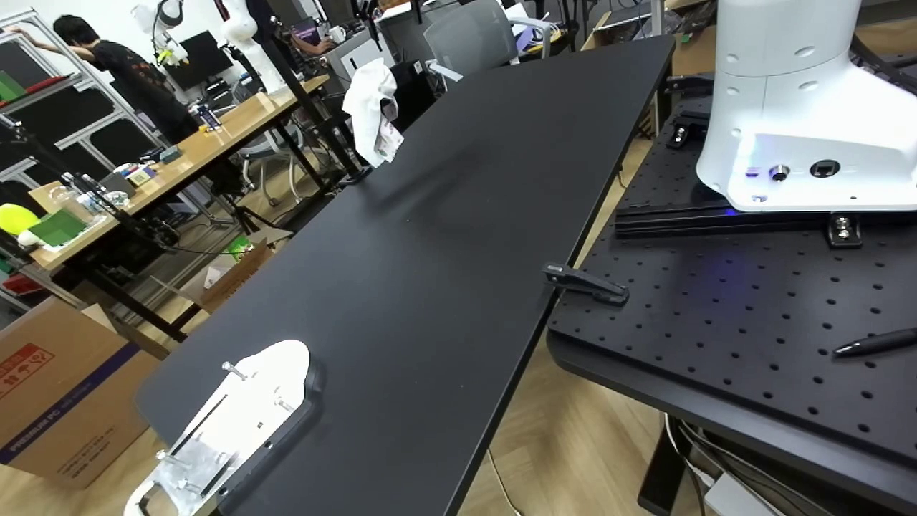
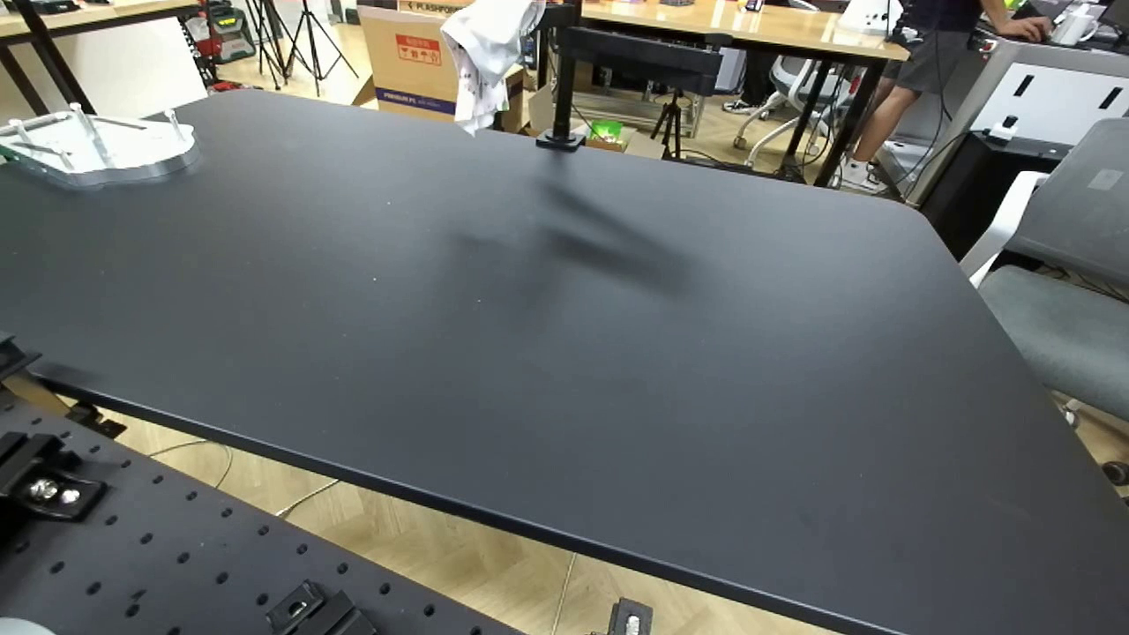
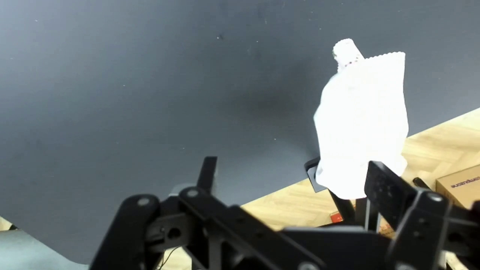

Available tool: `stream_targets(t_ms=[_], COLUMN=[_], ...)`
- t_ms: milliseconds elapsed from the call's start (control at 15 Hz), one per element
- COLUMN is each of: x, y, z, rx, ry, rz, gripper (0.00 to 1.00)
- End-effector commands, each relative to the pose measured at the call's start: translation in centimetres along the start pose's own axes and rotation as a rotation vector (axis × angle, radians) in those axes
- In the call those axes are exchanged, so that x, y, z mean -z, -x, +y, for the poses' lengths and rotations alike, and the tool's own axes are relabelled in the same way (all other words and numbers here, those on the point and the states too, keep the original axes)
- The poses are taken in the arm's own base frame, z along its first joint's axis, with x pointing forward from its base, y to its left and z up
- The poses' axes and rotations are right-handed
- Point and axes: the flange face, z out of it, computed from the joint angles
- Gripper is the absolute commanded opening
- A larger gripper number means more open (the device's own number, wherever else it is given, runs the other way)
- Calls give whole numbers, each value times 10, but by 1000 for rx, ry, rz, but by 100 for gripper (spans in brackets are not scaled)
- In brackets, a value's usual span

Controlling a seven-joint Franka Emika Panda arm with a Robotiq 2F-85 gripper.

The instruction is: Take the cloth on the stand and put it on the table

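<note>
The white cloth hangs from the black stand at the far edge of the dark table; both exterior views show the cloth [image 1: 367, 107] [image 2: 489, 57]. The stand's post [image 2: 565, 93] rises from a clamp on the table [image 2: 564, 353]. In the wrist view, the cloth [image 3: 360, 116] hangs at the right, over the table edge, with its patterned corner near the top. My gripper [image 3: 293, 161] is open and holds nothing. Its right finger overlaps the cloth's lower part in the wrist view; I cannot tell whether they touch. The gripper is out of sight in both exterior views.
A white board with upright bolts [image 1: 247, 401] lies at one end of the table; it also shows in an exterior view [image 2: 106, 150]. A grey chair [image 2: 1067, 291] stands at the other end. A black clip [image 1: 586, 282] bridges the gap to the robot's perforated base plate [image 1: 716, 322].
</note>
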Motion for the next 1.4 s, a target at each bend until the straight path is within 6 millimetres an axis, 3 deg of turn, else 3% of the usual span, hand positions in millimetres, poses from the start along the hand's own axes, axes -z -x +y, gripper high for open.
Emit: stream_targets(t_ms=[0,533,600,667,1067,1333], x=[-15,-45,-47,-49,-53,-43], y=[-28,-55,-57,-58,-58,-53], z=[-26,-55,-56,-56,-55,-52], rx=[-5,18,14,14,4,6], ry=[-31,-58,-57,-55,-52,-49], rz=[-20,-63,-68,-83,-151,-179], gripper=[100,100,75,74,31,5])
